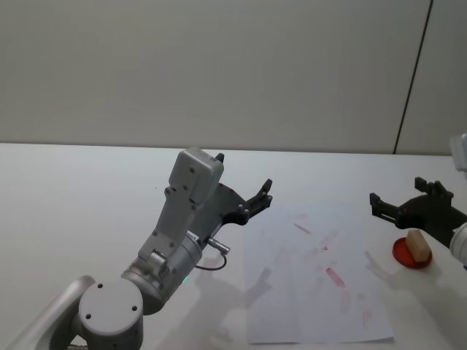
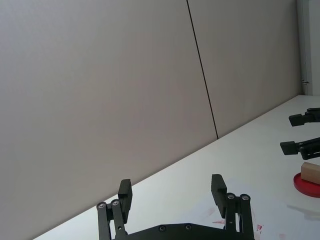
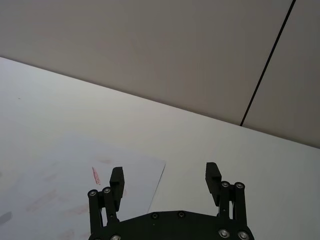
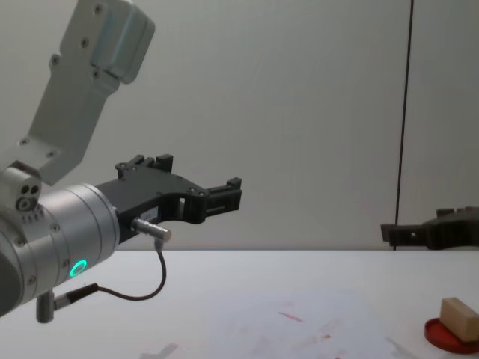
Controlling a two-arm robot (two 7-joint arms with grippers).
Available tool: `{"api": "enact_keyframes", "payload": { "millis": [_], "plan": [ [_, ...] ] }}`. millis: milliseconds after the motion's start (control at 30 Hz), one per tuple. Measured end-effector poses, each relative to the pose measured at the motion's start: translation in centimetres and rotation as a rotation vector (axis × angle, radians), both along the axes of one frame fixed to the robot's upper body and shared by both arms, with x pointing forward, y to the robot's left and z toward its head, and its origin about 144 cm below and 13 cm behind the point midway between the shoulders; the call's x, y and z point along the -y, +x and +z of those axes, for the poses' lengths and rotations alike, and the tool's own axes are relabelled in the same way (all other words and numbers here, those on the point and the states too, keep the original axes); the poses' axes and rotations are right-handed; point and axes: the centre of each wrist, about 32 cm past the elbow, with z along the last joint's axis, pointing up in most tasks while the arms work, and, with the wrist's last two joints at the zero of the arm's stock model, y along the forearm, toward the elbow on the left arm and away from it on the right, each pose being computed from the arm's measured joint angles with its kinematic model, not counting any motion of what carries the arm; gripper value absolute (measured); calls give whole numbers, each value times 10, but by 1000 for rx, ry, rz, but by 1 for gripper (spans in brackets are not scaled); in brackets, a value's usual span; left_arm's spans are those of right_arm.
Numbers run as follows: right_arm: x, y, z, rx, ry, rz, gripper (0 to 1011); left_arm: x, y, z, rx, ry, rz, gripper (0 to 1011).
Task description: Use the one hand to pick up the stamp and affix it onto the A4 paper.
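The stamp [image 1: 418, 246], a small tan wooden block, stands on a flat red ink pad [image 1: 403, 257] at the table's right, also seen as stamp [image 4: 459, 317] and stamp [image 2: 311, 172]. My right gripper [image 1: 396, 192] hovers open just behind and above it, apart from it, with nothing between its fingers; it shows as right gripper [image 3: 165, 177] and right gripper [image 4: 416, 226]. The A4 paper [image 1: 314, 281], white with faint red marks, lies left of the pad. My left gripper [image 1: 248, 186] is raised and open over the paper's far-left corner, empty, also left gripper [image 2: 171, 192].
The white table [image 1: 87, 197] runs back to a plain grey wall with one dark vertical seam [image 1: 412, 76]. The left arm's silver wrist [image 4: 71, 232], with a green ring and a dangling cable [image 4: 150, 280], stands large at the front left.
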Motion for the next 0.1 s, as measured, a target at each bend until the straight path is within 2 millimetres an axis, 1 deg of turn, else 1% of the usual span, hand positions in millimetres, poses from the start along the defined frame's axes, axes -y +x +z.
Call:
{"api": "enact_keyframes", "payload": {
  "millis": [100],
  "plan": [
    [0,-1,0,19,-1,10,1000,0,0,0,0,0,0,1002]
  ]
}}
